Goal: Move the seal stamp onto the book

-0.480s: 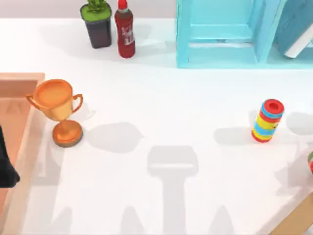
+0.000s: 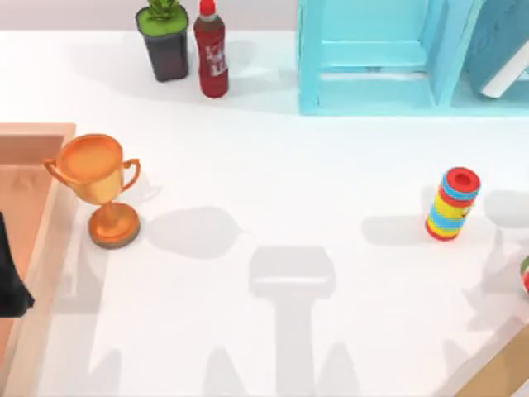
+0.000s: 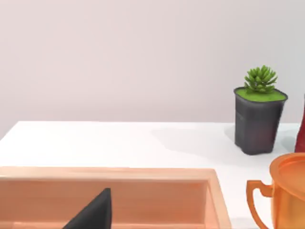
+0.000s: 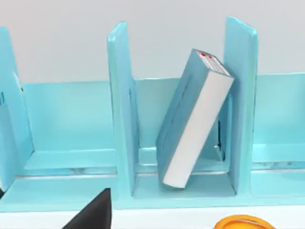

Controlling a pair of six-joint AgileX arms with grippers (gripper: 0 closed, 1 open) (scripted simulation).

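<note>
The seal stamp is out of view. The book, teal with white page edges, leans tilted inside a compartment of the light-blue shelf at the back right. In the right wrist view the book rests against a shelf divider, some way beyond a dark part of my right gripper. A dark part of my left gripper sits at the table's left edge over the wooden tray. It also appears in the left wrist view as the left gripper above the tray's wall.
A gold trophy stands beside the tray. A potted plant and a red bottle stand at the back. A rainbow-striped cylinder stands at the right. A red-green object pokes in at the right edge.
The arm shadows on the table's front right have shifted a little. None of the objects has moved.
</note>
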